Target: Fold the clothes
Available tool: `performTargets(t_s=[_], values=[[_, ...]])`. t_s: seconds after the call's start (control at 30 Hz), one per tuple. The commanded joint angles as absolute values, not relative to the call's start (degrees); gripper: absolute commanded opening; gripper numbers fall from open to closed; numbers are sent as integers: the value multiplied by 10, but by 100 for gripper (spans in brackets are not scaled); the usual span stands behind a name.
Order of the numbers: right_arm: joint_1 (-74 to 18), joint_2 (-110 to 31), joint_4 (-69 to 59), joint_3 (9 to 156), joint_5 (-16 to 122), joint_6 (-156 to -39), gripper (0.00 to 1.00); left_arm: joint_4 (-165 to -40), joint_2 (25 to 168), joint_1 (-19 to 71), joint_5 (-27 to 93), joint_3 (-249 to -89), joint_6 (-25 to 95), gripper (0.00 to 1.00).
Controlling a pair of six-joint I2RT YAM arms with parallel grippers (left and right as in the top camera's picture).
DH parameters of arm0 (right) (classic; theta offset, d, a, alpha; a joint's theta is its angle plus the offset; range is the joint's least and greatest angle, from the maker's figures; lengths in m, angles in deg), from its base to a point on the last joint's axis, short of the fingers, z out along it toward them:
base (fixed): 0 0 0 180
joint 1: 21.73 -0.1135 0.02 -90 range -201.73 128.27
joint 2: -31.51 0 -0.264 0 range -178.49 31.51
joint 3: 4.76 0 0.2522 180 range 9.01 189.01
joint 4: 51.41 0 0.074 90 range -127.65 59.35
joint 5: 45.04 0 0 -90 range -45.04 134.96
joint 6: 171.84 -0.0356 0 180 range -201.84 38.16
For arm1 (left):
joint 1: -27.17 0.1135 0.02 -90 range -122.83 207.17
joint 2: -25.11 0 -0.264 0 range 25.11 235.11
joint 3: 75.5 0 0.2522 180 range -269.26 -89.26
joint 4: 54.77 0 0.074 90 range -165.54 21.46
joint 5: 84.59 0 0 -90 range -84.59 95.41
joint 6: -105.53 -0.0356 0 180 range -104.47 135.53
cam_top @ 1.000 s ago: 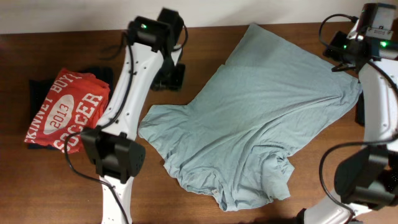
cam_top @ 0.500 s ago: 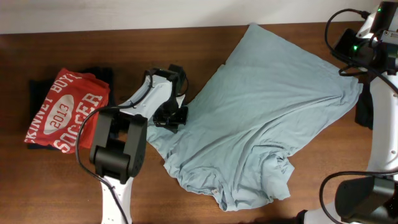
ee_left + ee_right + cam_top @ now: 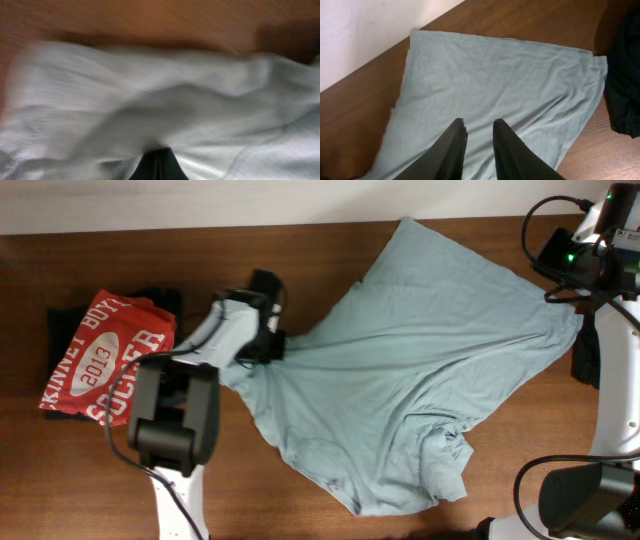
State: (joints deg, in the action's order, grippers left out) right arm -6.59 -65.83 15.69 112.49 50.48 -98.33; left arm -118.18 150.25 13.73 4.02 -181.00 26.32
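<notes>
The clothes, a pale grey-blue t-shirt [image 3: 420, 360], lie spread and wrinkled over the middle and right of the wooden table. My left gripper [image 3: 267, 345] is shut on its left edge, and the cloth is drawn taut towards it. In the left wrist view blurred fabric [image 3: 150, 90] bunches over the closed fingers [image 3: 157, 157]. My right arm [image 3: 590, 250] hangs over the shirt's far right corner. My right gripper [image 3: 479, 124] hovers above the shirt [image 3: 495, 75], its jaws a narrow gap apart with nothing between them.
A folded red t-shirt with white "2013 SOCCER" lettering [image 3: 105, 360] lies on a black garment [image 3: 62, 320] at the left. Another dark cloth [image 3: 582, 360] sits at the right edge, also in the right wrist view [image 3: 625, 75]. A white wall [image 3: 360, 30] borders the far side.
My left gripper came down on the shirt's left edge, shut on it and dragged it up and to the left, stretching the cloth. My right gripper's jaws narrowed.
</notes>
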Motion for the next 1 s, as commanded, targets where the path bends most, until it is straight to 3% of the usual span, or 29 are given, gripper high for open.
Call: performTargets(t_s=[0.0, 0.27, 0.4, 0.57, 0.77, 0.9, 0.97], values=[[-64, -651, 159, 1129, 508, -984, 22, -1143, 1525, 220, -12, -1817, 265, 0], [-64, -651, 163, 1129, 508, -984, 21, -890, 1525, 283, 70, -1818, 227, 0], [-67, -651, 176, 1129, 508, -979, 21, -835, 1525, 284, 108, -1828, 227, 0], [-102, -665, 181, 1114, 523, -930, 20, -898, 1521, 283, 152, -1881, 227, 1], [-140, -731, 216, 1081, 523, -926, 13, -1059, 1506, 283, 209, -1991, 214, 17], [-142, -769, 230, 1065, 523, -928, 17, -1210, 1493, 265, 261, -2051, 161, 22], [-142, -772, 226, 1065, 523, -928, 18, -1257, 1486, 246, 260, -2055, 143, 20]])
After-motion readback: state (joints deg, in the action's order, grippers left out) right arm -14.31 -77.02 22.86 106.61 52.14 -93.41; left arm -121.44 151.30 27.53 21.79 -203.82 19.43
